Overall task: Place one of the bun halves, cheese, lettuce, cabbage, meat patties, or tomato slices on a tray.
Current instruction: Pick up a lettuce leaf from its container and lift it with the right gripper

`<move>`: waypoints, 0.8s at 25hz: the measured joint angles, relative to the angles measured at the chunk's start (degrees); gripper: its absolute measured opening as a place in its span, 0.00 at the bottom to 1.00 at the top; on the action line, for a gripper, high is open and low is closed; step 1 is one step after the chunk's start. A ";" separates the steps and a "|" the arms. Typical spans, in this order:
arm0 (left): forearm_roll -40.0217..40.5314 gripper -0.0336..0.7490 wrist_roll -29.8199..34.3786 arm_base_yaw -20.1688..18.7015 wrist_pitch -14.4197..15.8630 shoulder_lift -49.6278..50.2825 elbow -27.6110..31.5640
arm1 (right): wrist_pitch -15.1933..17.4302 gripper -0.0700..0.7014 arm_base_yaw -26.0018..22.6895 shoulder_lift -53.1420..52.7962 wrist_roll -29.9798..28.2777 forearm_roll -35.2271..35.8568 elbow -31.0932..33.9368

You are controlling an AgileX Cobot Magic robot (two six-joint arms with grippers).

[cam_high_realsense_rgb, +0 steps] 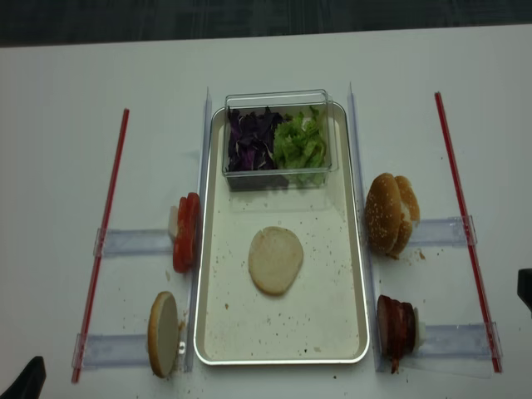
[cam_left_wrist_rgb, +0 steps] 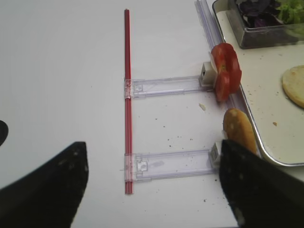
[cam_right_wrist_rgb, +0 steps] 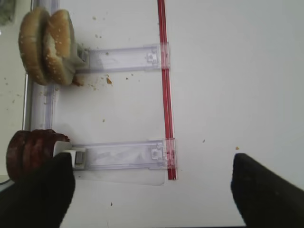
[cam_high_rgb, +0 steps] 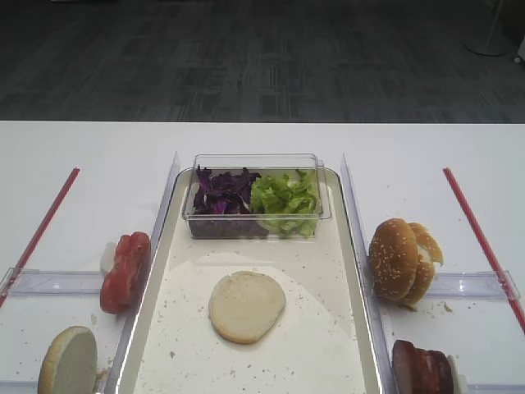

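You have a smooth white table [cam_high_rgb: 90, 164] against dark grey carpet [cam_high_rgb: 246, 57]. The shallow metal tray [cam_high_realsense_rgb: 353, 274], its cream floor crumb-speckled, carries one pale round bun half [cam_high_realsense_rgb: 276, 259] lying cut face up and a clear tub [cam_high_realsense_rgb: 278, 170] of crinkly green lettuce [cam_high_realsense_rgb: 301, 143] beside purple cabbage [cam_high_realsense_rgb: 249, 141]. Both sets of jaws stand wide, holding nothing.

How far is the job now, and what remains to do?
Done: one bun half lies cut face up on the tray. In hand: nothing; the right end effector is open above the table, and so is the left end effector. Left: lettuce, cabbage, tomato slices and meat patties are untouched.
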 joint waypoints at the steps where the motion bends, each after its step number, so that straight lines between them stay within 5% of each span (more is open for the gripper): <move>1: 0.00 0.71 0.00 0.00 0.00 0.00 0.00 | -0.24 0.97 0.00 2.93 0.00 0.00 -0.25; 11: 0.00 0.71 0.00 0.00 0.00 0.00 0.00 | -6.79 0.97 0.00 23.82 -1.67 0.13 -1.33; 20: 0.00 0.70 0.00 0.00 0.00 0.00 0.00 | -10.90 0.97 0.00 31.05 -1.77 0.13 -3.93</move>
